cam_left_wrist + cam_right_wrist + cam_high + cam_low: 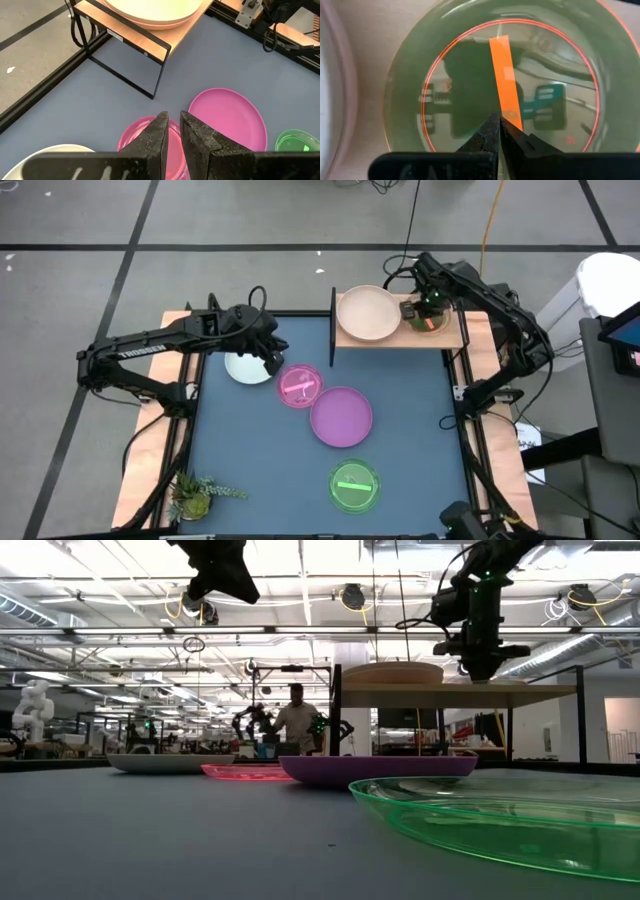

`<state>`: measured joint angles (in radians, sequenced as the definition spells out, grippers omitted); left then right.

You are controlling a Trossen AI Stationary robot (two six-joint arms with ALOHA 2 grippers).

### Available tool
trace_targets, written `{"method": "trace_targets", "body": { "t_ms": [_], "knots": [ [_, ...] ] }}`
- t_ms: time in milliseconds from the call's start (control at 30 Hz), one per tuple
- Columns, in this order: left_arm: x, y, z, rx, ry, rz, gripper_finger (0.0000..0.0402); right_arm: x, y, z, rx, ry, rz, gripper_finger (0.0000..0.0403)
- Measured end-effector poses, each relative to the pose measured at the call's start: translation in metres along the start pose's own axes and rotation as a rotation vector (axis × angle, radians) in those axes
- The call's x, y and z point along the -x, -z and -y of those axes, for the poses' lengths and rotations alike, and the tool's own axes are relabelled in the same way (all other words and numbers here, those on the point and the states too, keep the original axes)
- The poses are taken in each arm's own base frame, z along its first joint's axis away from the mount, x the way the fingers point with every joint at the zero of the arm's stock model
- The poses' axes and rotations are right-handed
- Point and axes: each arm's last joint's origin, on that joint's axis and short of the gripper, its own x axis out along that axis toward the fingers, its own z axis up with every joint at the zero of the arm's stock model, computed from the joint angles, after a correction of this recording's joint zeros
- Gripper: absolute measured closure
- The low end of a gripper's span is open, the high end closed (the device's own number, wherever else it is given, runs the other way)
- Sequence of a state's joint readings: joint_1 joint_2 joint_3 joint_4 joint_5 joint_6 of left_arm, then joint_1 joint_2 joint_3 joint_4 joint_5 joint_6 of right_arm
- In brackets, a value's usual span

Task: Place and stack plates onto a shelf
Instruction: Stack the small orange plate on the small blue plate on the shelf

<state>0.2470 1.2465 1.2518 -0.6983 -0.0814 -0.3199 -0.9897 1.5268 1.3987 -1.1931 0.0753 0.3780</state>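
The shelf [400, 335] is a light-wood board at the table's far side, with a black upright [332, 325] at its left end. A cream plate [367, 313] lies on its left half. Over its right half my right gripper [428, 308] points down, shut over the orange-rimmed translucent plate [445, 75]. On the blue table lie a white plate [245, 368], a small pink plate [300, 386], a purple plate [342, 416] and a small green plate [356, 485]. My left gripper [272, 360] hangs above the white and pink plates, slightly open and empty. My right gripper is over the plate's orange centre bar [507, 95] at one end, the bar not between its two fingertips [492, 132]. The fingers come from above, pointing steeply down. The plate lies roughly level over the shelf's wood [365, 30].
A small green plant [195, 495] stands at the table's near left corner. Wooden rails run along both table sides. In the low view a person [295, 720] stands in the room far behind the table. Bare blue table shows at the near left and at the right.
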Motion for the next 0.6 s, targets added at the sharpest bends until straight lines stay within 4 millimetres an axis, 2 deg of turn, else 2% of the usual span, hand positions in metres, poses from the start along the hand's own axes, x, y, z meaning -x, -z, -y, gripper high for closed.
{"method": "trace_targets", "body": {
  "t_ms": [167, 600],
  "knots": [
    [0.0, 0.0, 0.0, 0.001, 0.0, 0.0, 0.0348, -0.001, 0.004, 0.0, 0.007, 0.006, -0.013, 0.0403],
    [0.0, 0.0, 0.0, -0.004, 0.0, 0.0, 0.0348, 0.014, 0.012, 0.004, -0.02, -0.017, 0.036, 0.0403]
  ]
}}
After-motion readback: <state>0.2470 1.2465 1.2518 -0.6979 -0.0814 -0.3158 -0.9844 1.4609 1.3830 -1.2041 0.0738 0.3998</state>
